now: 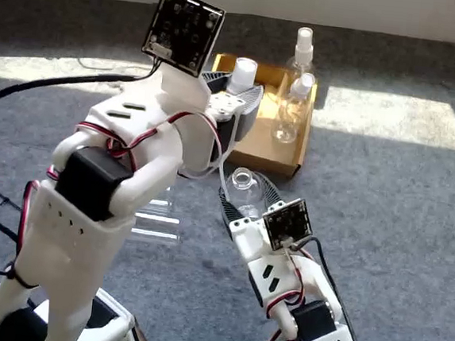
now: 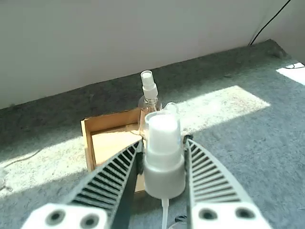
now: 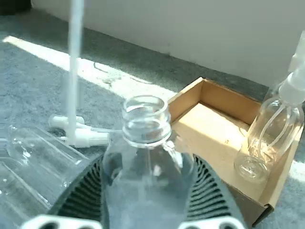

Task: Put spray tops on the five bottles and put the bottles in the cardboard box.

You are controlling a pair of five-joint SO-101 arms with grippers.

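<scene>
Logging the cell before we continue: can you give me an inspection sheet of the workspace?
Surface: grey carpet, sunlit patches.
Job's things: front capped bottle and rear capped bottle stand in cardboard box; empty bottles and loose spray tops lie on carpet.
Clutter: nothing seen.
Tools: left tool shut on spray top; right tool shut on open bottle, upright.
Cables: black cables trail over carpet.
Surroundings: pale wall.
</scene>
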